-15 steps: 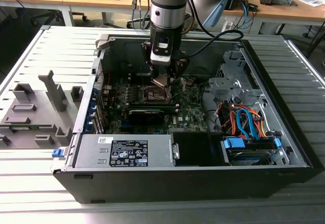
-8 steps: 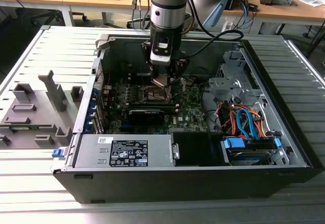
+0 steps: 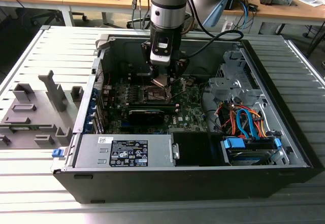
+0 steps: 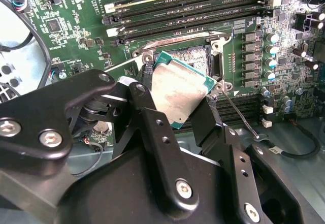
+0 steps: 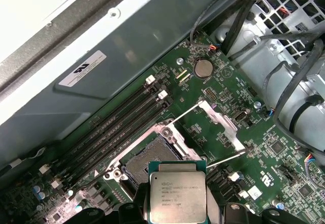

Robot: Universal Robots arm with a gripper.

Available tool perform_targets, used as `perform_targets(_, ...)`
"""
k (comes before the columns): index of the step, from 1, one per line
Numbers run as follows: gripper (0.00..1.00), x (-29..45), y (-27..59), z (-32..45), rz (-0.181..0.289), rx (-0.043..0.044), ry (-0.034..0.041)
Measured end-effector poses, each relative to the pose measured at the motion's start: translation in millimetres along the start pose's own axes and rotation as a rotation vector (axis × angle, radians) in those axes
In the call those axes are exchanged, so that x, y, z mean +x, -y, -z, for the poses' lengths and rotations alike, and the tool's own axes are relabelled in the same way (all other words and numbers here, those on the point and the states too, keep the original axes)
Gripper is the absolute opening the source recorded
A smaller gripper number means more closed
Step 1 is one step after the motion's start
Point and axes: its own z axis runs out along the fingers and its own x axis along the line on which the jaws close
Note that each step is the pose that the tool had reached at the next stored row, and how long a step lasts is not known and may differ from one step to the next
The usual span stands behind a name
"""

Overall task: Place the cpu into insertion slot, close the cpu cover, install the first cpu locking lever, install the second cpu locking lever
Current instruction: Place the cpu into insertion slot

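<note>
Over insertion slot [image 5: 150, 158], pincer [image 3: 160, 80] grips seemingly tilted cpu [image 4: 180, 89].

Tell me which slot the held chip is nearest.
The square insertion slot, open right beside the cpu held in the gripper; the long memory slots lie farther off.

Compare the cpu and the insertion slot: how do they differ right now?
The cpu has a silvery face; the insertion slot is dark. The cpu is gripped in the end effector, off the board; the slot sits on the board, uncovered and empty. Both are square.
</note>
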Motion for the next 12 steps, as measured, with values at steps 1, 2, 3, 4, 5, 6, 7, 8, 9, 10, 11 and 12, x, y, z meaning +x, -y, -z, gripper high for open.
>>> perform_targets(1, 0.54, 0.0, 0.0, 0.0, -0.001, 0.0, 0.0)
perform_targets(2, 0.54, 0.0, 0.0, 0.0, -0.002, 0.0001, 0.0)
perform_targets(3, 0.54, 0.0, 0.0, 0.0, -0.002, 0.0001, 0.0)
perform_targets(4, 0.54, 0.0, 0.0, 0.0, -0.003, 0.0001, 0.0)
perform_targets(5, 0.54, 0.0, 0.0, -0.1, -0.004, 0.0001, 0.0)
perform_targets(6, 0.54, 0.0, 0.0, -0.1, -0.004, 0.0001, 0.0)
perform_targets(7, 0.54, 0.0, 0.0, -0.1, -0.005, 0.0001, 0.0)
perform_targets(8, 0.54, 0.0, 0.0, -0.1, -0.006, 0.0002, 0.0)
perform_targets(9, 0.54, 0.0, 0.0, -0.1, -0.006, 0.0002, 0.0)
perform_targets(10, 0.54, 0.0, 0.0, -0.1, -0.007, 0.0002, 0.0)
perform_targets(11, 0.54, 0.0, 0.0, -0.1, -0.007, 0.0002, 0.0)
perform_targets(12, 0.54, 0.0, 0.0, -0.1, -0.008, 0.0003, 0.0)
